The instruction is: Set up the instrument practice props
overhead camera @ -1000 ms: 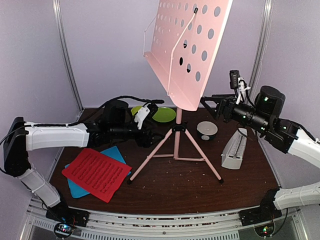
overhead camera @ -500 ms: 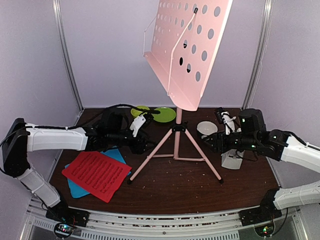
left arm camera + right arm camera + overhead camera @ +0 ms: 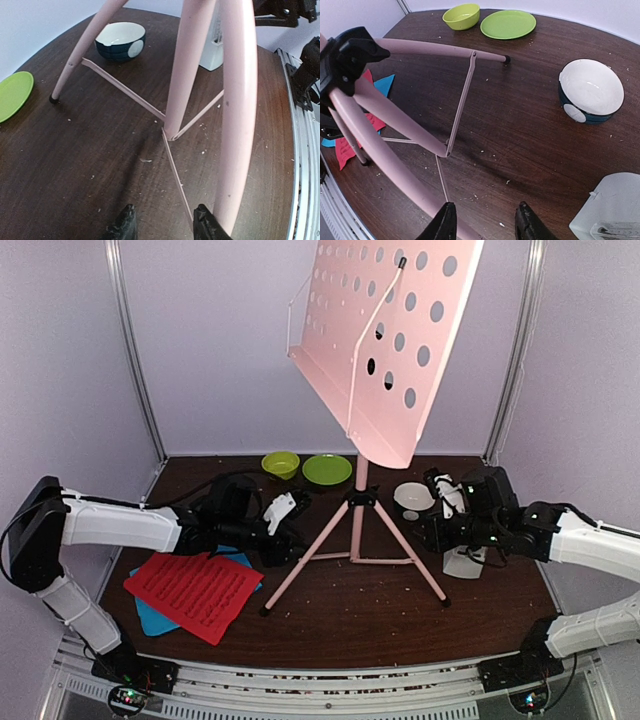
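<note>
Nearest, at about 8 o'clock from the stand's post, a red ridged sheet-music page [image 3: 193,587] lies flat on a cyan page [image 3: 152,617] on the dark wooden table [image 3: 340,630]. Both look thin and floppy, so they are probably best pinched at a free corner.

The left gripper [image 3: 165,227] sits low at 9 o'clock. Its jaws are partly apart, with only a thin pink brace strut [image 3: 175,175] crossing the gap. The front left tripod leg [image 3: 235,125] runs just beside the outer finger and is not clamped. The right gripper [image 3: 487,225], at 3 o'clock, is likewise partly open. The front right leg [image 3: 395,165] passes by one finger into the gap, with no grip on it that I can see.

The pale pink perforated music stand [image 3: 390,330] stands mid-table, its big desk tilted high overhead. It is likely light but top-heavy, and the painted tubes look slick. Holding it low on two legs at once seems safest.

The white pyramid-shaped metronome [image 3: 610,210] stands at 3 o'clock, just behind the right arm. It is rigid with sloping sides, so it should be gripped low across the body.

Farther off are a white-and-dark bowl [image 3: 412,498] at 1 o'clock, and a lime-green bowl [image 3: 280,464] and lime-green plate [image 3: 327,469] around 11 to 12.
</note>
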You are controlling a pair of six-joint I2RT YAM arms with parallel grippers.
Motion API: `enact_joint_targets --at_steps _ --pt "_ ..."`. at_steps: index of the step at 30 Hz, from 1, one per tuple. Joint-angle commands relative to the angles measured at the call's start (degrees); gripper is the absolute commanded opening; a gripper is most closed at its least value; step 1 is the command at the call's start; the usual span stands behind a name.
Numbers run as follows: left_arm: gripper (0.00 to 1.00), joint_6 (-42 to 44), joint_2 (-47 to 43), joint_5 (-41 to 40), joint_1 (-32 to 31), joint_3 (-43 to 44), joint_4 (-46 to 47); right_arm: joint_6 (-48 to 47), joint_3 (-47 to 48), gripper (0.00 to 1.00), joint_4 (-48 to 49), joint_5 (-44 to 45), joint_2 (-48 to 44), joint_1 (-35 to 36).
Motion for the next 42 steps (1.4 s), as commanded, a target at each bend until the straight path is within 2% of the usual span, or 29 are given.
enact_joint_targets --at_steps 1,10,14,17,22,27,30,34,37,42 --pt "0.4 1.56 1.34 5.98 -4.57 0.34 0.96 -0.67 -1.27 0.39 2.19 3.02 -0.13 0.27" --pt "0.4 2.74 -0.5 4.2 -8.72 -1.07 1.76 -2.75 0.66 0.38 0.38 2.78 0.91 0.21" --pt "0.48 1.36 -3.83 1.73 -3.93 -4.53 6.32 -3.8 1.38 0.43 -3.47 3.33 -2.76 -0.23" --pt "0.54 4.14 -3.4 1.32 0.56 -3.07 7.02 -3.77 0.84 0.47 -6.29 2.58 -6.99 -0.4" --pt "0.61 15.02 4.09 -0.22 2.25 6.74 3.45 -2.42 -1.14 0.54 -9.1 -1.92 -11.72 -0.36" --pt "0.68 19.0 13.88 5.79 3.3 17.85 3.25 1.04 -4.53 0.59 -9.49 -4.95 -14.08 0.03" --pt "0.7 19.41 17.75 8.79 3.28 20.92 7.91 2.76 -6.08 0.6 -8.83 -4.53 -15.16 0.34" --pt "0.71 20.33 20.84 8.27 3.33 21.48 15.93 4.83 -8.06 0.6 -7.42 -4.36 -15.48 0.65" --pt "0.71 20.61 23.83 11.81 3.32 24.23 17.66 6.07 -9.73 0.6 -6.8 -3.99 -15.85 0.96" --pt "0.67 18.18 28.44 15.75 3.11 28.47 22.65 7.1 -11.38 0.6 -6.48 -3.0 -16.96 0.93"
